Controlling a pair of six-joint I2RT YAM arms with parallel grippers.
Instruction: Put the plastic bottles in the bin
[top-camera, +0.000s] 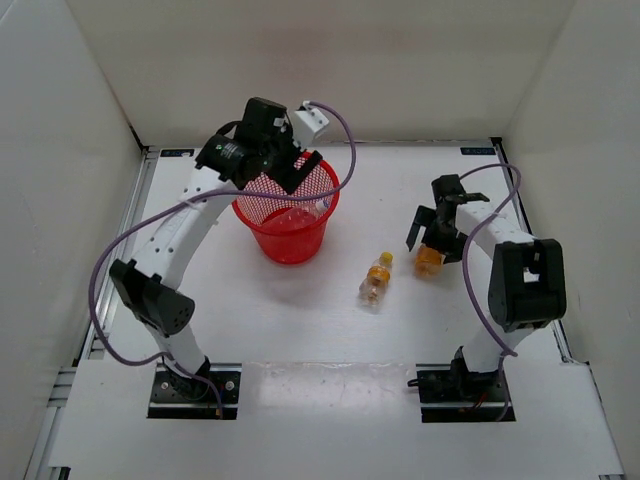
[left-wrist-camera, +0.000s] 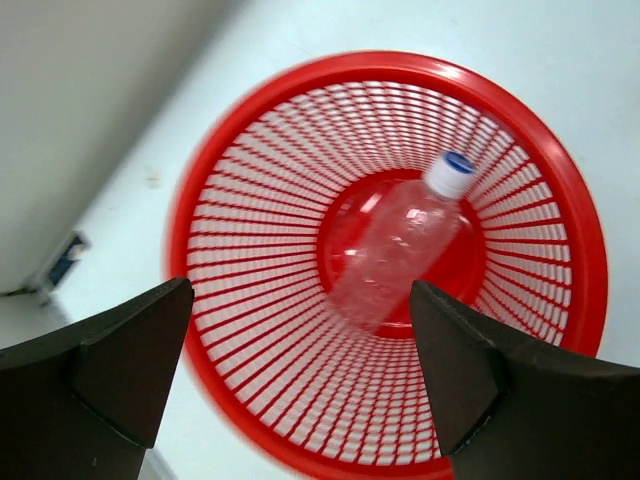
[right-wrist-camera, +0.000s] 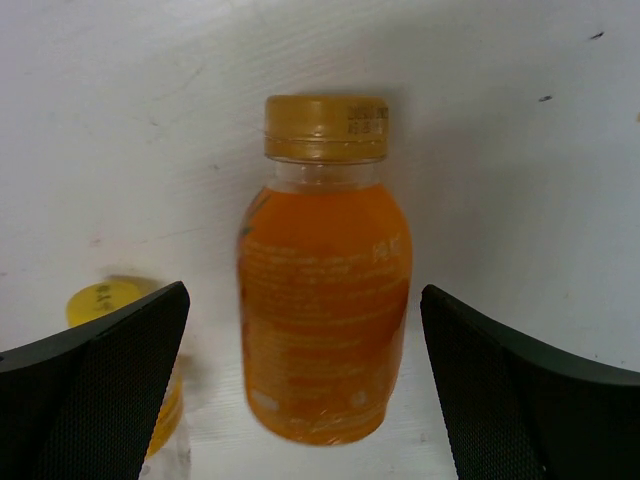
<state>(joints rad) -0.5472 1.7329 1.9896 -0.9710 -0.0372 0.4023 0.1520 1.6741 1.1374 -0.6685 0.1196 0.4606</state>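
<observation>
Labels first: the orange-filled bottle (right-wrist-camera: 325, 310) carries pale print across its body and a line of dark characters on the side of its orange cap, none of it legible. The yellow cap of the clear bottle (top-camera: 375, 281) shows faint marks on top, also unreadable.

The right pincer (right-wrist-camera: 305, 292) has its fingers wide apart and holds nothing. The orange-filled bottle lies on its side on the white table (top-camera: 400, 180) directly below it, centred in the gap between the two fingers and touching neither, with its cap pointing away from the wrist. The yellow-capped clear bottle lies on its side just outside one finger, between that pincer and the red mesh bin (left-wrist-camera: 380, 62).

The left pincer (left-wrist-camera: 300, 290) hangs above the mouth of the bin, fingers spread and empty. A clear bottle with a pale cap (left-wrist-camera: 400, 240), which has a blue spot on top, sits inside the bin. It is tilted, with its body over the solid base and its cap against the mesh wall. Its outline is blurred.
</observation>
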